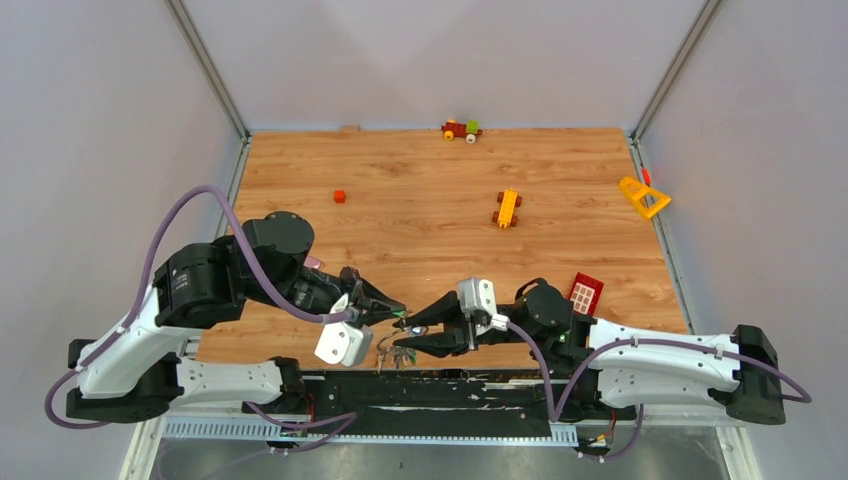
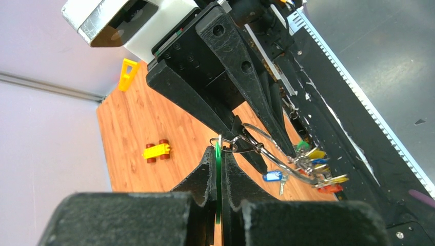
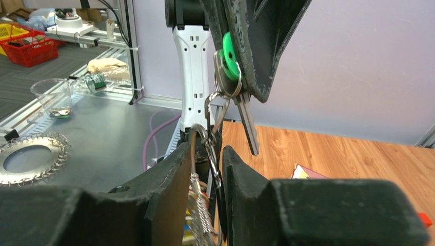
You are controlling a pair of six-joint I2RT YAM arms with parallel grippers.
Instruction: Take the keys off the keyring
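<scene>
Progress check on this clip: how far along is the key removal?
Done: one key; a loose blue-tagged key shows on the table. In hand: the left gripper has its fingers shut on the green-tagged key, which is linked to the keyring; the right gripper straddles that ring, grip unclear. Left: the green key plus the bunch of keys hanging on it.

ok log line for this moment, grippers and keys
left gripper: shut on green-tagged key | right gripper: jaws slightly apart around keyring, grip unclear | other keys: blue-tagged one loose on table, rest hanging on keyring
</scene>
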